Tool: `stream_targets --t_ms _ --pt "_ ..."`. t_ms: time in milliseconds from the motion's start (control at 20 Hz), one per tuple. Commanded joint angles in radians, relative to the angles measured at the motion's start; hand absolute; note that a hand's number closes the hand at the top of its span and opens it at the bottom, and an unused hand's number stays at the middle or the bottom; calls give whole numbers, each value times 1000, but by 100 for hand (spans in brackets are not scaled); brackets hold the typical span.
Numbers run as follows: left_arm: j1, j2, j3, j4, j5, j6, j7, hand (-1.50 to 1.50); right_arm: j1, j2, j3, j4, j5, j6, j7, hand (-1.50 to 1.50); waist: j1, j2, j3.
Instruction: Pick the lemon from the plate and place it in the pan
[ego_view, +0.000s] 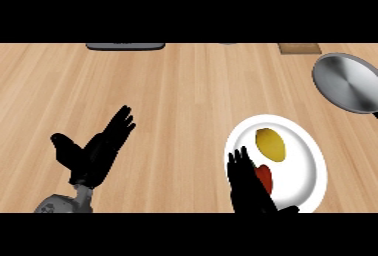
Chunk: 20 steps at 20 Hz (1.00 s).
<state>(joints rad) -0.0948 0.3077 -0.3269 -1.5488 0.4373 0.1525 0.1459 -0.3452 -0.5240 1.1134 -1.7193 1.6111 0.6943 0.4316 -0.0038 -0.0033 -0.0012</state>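
Note:
A yellow lemon (270, 144) lies on the white plate (308, 150) at the lower right, with a red item (265, 178) beside it toward the front. My right hand (247, 187) is open, its straight fingers over the plate's left part, fingertips just left of and below the lemon, partly hiding the red item. The grey metal pan (347, 82) stands at the right edge, farther back than the plate. My left hand (96, 152) rests open at the lower left, fingers pointing up and right, holding nothing.
A dark grey flat object (125, 46) lies at the counter's far edge on the left. A brown board (299, 48) shows at the far edge on the right. Bare wooden counter (184, 100) spreads between the hands and the pan.

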Motion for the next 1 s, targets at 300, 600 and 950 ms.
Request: stream_targets --t_ms 300,600,950 --pt "36 -55 18 31 -59 -41 -29 0 25 -17 -33 40 166 -58 -3 -150 5 2 1" --pt "31 -47 52 -73 -60 -37 70 0 5 -19 -109 70 218 -87 -57 -150 7 2 1" --pt "-50 -106 87 34 -101 -50 75 0 -13 12 -217 191 259 -225 -131 -150 4 3 1"
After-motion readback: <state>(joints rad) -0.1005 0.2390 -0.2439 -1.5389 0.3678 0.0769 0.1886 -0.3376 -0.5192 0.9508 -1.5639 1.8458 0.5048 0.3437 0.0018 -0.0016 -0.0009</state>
